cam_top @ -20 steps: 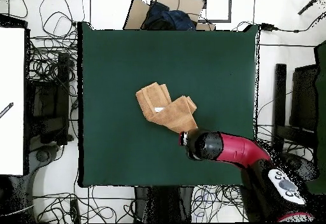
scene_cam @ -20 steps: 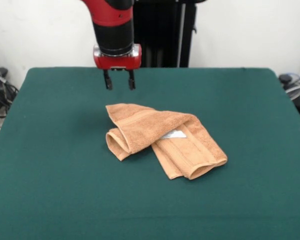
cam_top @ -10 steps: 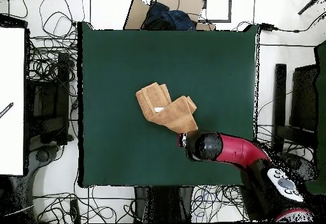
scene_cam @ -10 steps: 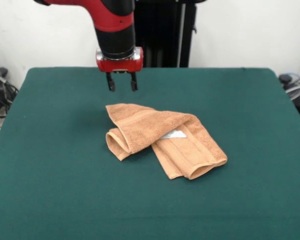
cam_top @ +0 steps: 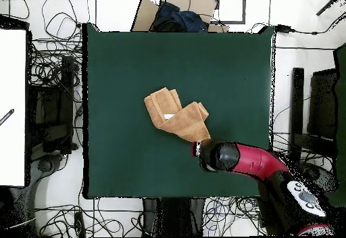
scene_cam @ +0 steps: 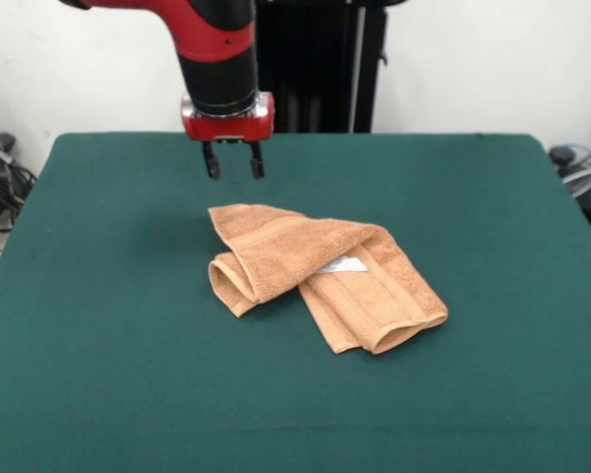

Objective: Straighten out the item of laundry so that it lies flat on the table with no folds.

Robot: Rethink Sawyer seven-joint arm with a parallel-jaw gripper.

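Note:
The tan-orange towel (scene_cam: 315, 271) lies crumpled and folded over itself near the middle of the dark green table (scene_cam: 128, 374), its white tag (scene_cam: 343, 264) showing on top. It also shows in the overhead view (cam_top: 177, 117). My gripper (scene_cam: 230, 166) hangs open and empty above the table, just beyond the towel's far left corner and not touching it. In the overhead view the arm's red and black wrist (cam_top: 219, 155) covers the gripper, just below the towel's lower right corner.
Cables, boxes and equipment (cam_top: 51, 107) lie on the floor around the table. The robot's black pedestal (scene_cam: 320, 59) stands at the table's far edge. The table (cam_top: 121, 66) extends well beyond the towel on all sides.
The gripper has shifted slightly sideways above the towel's far corner, first right then back left. The towel has not moved.

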